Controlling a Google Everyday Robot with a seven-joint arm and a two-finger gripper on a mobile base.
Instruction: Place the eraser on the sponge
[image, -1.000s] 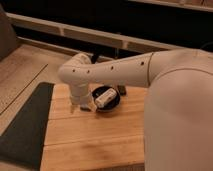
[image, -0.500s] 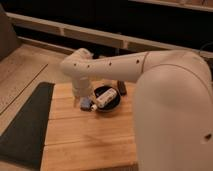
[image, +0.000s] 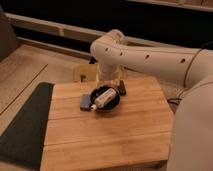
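While the arm reaches in from the right of the camera view, its gripper (image: 110, 81) hangs high over the far half of the table (image: 125, 135), above the far rim of the black bowl (image: 115, 100) and just beside the eraser (image: 122, 88). The claw looks spread, and nothing shows pinched between its fingers. The eraser lies flat on the wood near the table's far edge, close against the bowl's right side, though I cannot tell whether they touch. It is not on the sponge (image: 86, 103), which lies flat on the bowl's left side, and a white cylinder (image: 103, 98) lies inside the bowl between them. I judge the eraser to be light, stiff and rubbery enough not to slip, so a modest pinch from above across its narrow width should hold it. The bowl crowds its left flank, so the fingers would probably fit better on the faces away from the rim. The sponge is likely soft and light, so it may give or slide under a push, and the block would sit best set down gently at its middle. Compared with a second ago, the arm's elbow has swung from the table's left side up and toward the far right. That has uncovered the sponge, which the arm had mostly hidden. The bowl, cylinder and eraser sit where they did, and a dark mat (image: 22, 125) lies beside the table's left edge.
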